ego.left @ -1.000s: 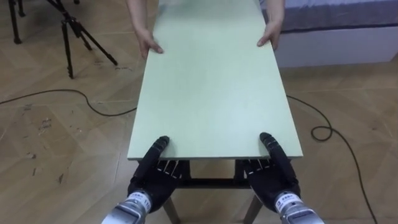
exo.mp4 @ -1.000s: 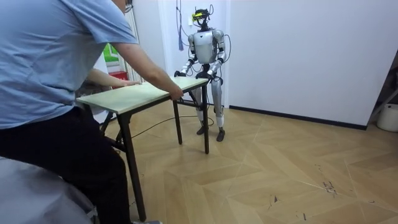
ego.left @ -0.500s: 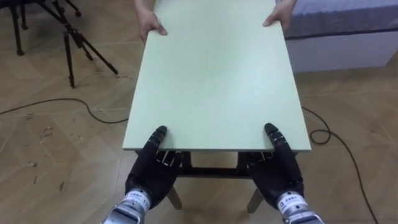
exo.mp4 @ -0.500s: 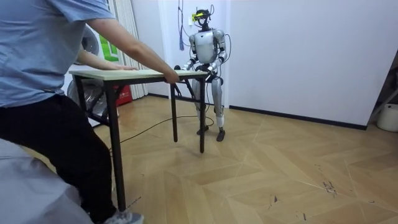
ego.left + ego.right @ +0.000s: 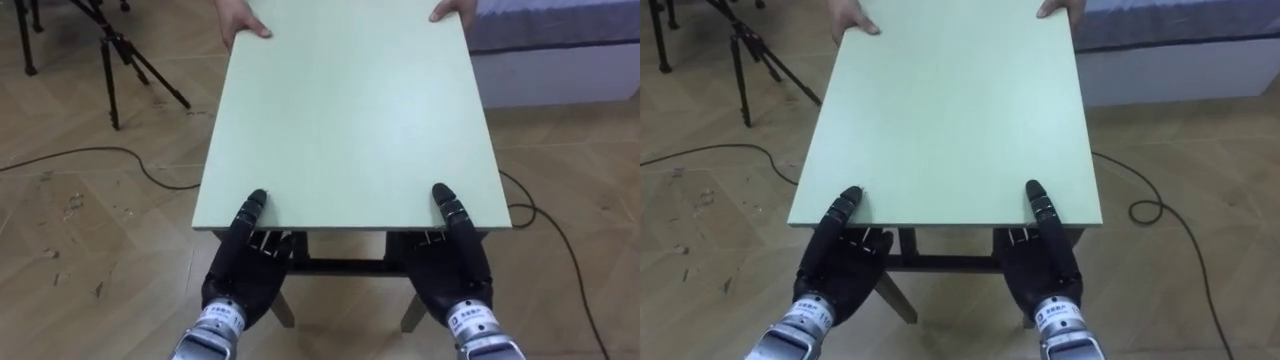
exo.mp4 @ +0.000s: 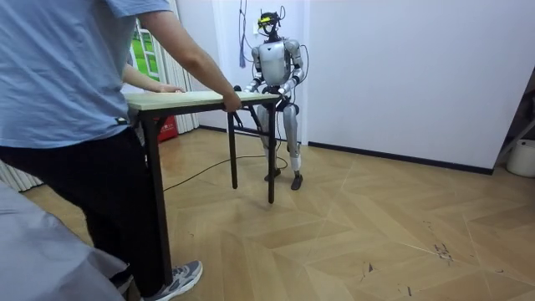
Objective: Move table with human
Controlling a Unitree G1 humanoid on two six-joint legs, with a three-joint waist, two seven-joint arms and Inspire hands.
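**Mia:** Where is the table (image 5: 350, 110)?

**Ben:** Right in front of the robot's two hands. Its near short edge sits in them, and the top runs away from them.

**Mia:** What is the left hand (image 5: 243, 275) doing?

**Ben:** It holds the edge near the left corner. The thumb lies on top and the fingers go under the board. The right hand (image 5: 450, 275) does the same near the right corner.

**Mia:** Which hand is closer to the table?

**Ben:** Neither. Both touch the same edge, one at each side, with bare edge between them.

**Mia:** Who has the other end?

**Ben:** The person (image 6: 75, 125). The person's hands (image 5: 240, 22) grip the two long side edges, straight ahead of the robot's hands.

**Mia:** So which way is the long side?

**Ben:** It goes from the robot's hands to the person's hands. I think the table will travel along that line, so the robot has to step with it and keep both hands level.

**Mia:** Anything in the way?

**Ben:** A tripod (image 5: 120, 55) stands out past the left hand, off to the left of the table. I would steer clear of it.
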